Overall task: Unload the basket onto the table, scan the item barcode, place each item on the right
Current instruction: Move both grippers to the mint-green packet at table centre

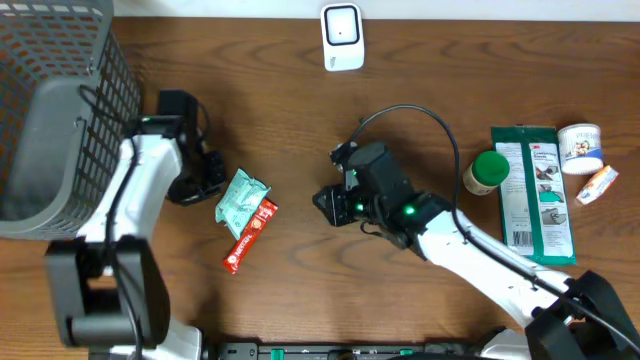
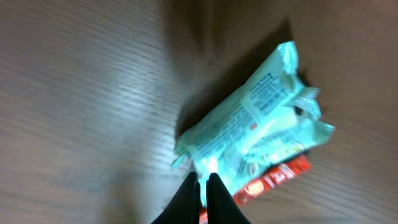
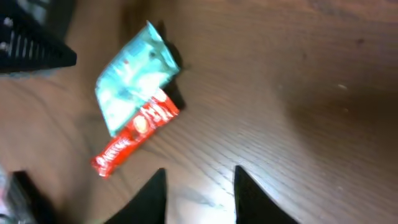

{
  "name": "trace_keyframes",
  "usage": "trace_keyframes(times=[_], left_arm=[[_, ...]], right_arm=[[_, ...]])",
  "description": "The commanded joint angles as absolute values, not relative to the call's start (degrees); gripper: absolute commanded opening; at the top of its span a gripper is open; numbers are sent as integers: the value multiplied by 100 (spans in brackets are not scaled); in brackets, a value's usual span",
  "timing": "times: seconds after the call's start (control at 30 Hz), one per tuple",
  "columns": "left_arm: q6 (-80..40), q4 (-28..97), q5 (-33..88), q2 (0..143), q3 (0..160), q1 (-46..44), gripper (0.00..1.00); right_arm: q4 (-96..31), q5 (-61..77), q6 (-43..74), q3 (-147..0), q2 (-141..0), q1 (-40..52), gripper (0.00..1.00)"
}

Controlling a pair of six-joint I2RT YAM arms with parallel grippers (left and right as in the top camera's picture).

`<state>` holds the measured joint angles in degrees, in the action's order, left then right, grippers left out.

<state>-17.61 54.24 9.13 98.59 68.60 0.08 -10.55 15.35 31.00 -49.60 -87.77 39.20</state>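
L fingers (image 2: 204, 182) are pressed shut, tips in the air, clear of the mint-green plastic snack packet (image 2: 252, 134). They neither pinch the film nor touch it. R fingers (image 3: 199, 174) stand partly apart w/ nothing btwn them, over bare wooden bench (image 3: 298, 93), near the packet but clear of it. Packet lies flat on the bench left of centre, one end lapping over a red foil-wrapped bar (image 1: 250, 235). Grey mesh basket (image 1: 60, 90) sits far left. Small white scanner-like unit (image 1: 342, 38) is at the far edge, well apart from the packet. Green-lidded jar (image 1: 487, 172) and green-white flat pack (image 1: 535, 190) sit at right.
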Motion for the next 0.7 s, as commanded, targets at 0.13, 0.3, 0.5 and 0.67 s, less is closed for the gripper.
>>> trace_keyframes(times=[0.13, 0.3, 0.5, 0.67], left_arm=[[-1603, 5196, 961, 11590, 6836, -36, 7], [-1594, 5179, 963, 11550, 6965, -36, 7], [-1820, 4936, 1413, 10368, 7096, -64, 7], [-1767, 4742, 1850, 10328, 7006, -377, 7]], right_arm=[[-1026, 961, 3380, -4851, -8777, 4056, 31], [-1024, 851, 3378, -4851, -8777, 4056, 41], [-794, 1350, 3317, -4851, -8777, 4056, 1], [-91, 1975, 3282, -4851, -8779, 4058, 1]])
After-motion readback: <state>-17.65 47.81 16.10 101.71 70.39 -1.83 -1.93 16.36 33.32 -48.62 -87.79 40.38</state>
